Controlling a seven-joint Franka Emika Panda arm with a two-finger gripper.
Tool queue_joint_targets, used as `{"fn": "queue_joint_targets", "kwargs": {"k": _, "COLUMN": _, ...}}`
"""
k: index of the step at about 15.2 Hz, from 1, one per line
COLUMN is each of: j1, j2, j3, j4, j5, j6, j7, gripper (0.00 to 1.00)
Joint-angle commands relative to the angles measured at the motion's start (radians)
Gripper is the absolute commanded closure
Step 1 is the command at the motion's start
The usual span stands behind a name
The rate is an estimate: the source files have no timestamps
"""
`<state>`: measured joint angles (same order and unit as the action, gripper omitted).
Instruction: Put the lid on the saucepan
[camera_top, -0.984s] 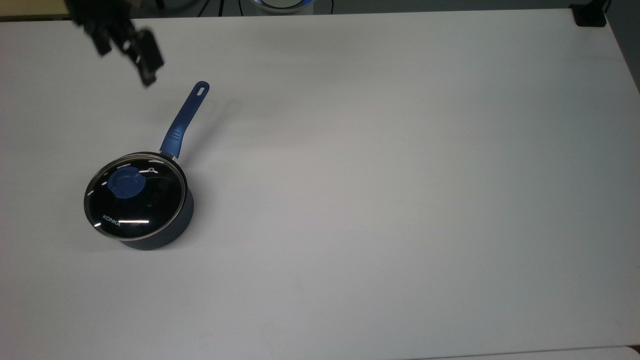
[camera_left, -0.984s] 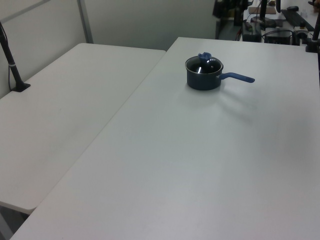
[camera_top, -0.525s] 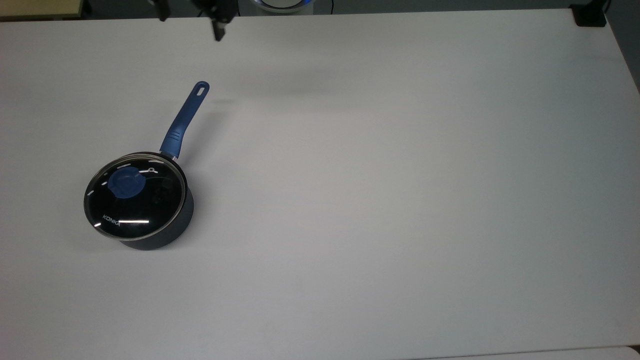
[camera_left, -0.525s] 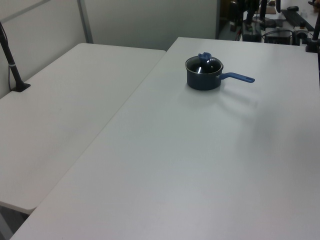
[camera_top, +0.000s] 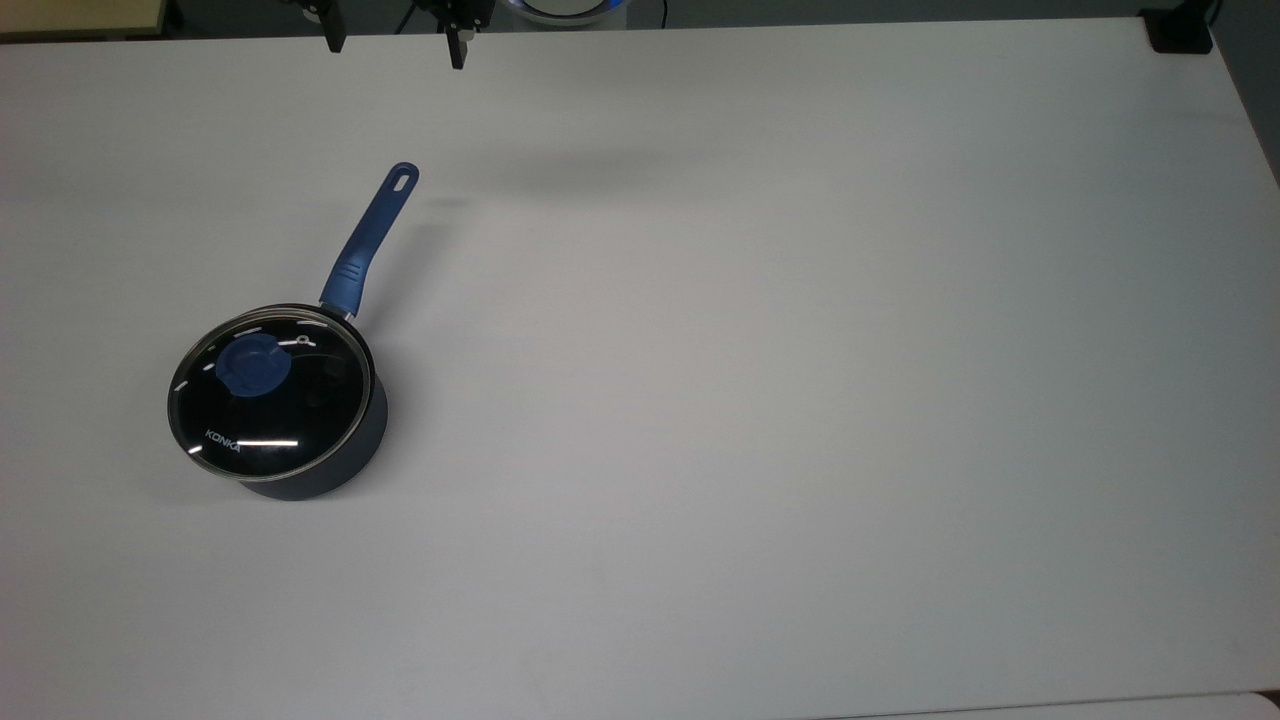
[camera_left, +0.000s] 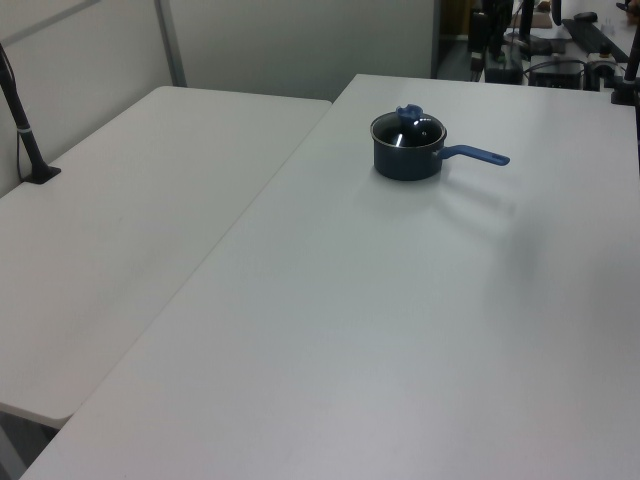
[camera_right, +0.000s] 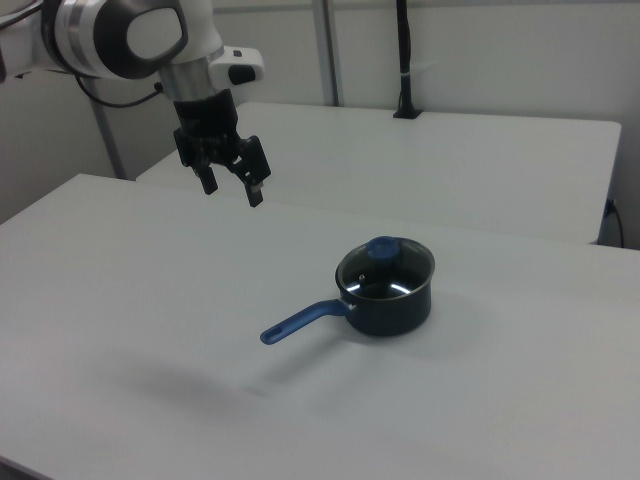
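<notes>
Top view: the white desk (camera_top: 760, 400) lies bare across its near and right stretches. Toward the top view's left stands the saucepan (camera_top: 345, 440), its blue handle (camera_top: 368, 238) running away to the far side. The lid (camera_top: 268, 392) sits flat on the saucepan's rim, blue knob (camera_top: 253, 367) up, white "KONKA" lettering at its near edge. At the far edge of the desk the pincer (camera_top: 395, 38) hangs with its two fingers set wide apart, holding nothing, well apart from the saucepan. Right view has the pincer (camera_right: 232, 188) in the air above the desk, beyond the handle's end, fingers pointing down.
</notes>
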<state>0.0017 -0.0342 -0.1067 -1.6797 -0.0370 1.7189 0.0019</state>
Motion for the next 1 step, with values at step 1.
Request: {"fn": "queue_joint_targets", "kwargs": {"k": 1, "j1": 0.011, "j2": -0.023, "j3": -0.008, "j4": -0.031, "j5": -0.011, "j6": 0.021, "j7": -0.026, "gripper": 0.00}}
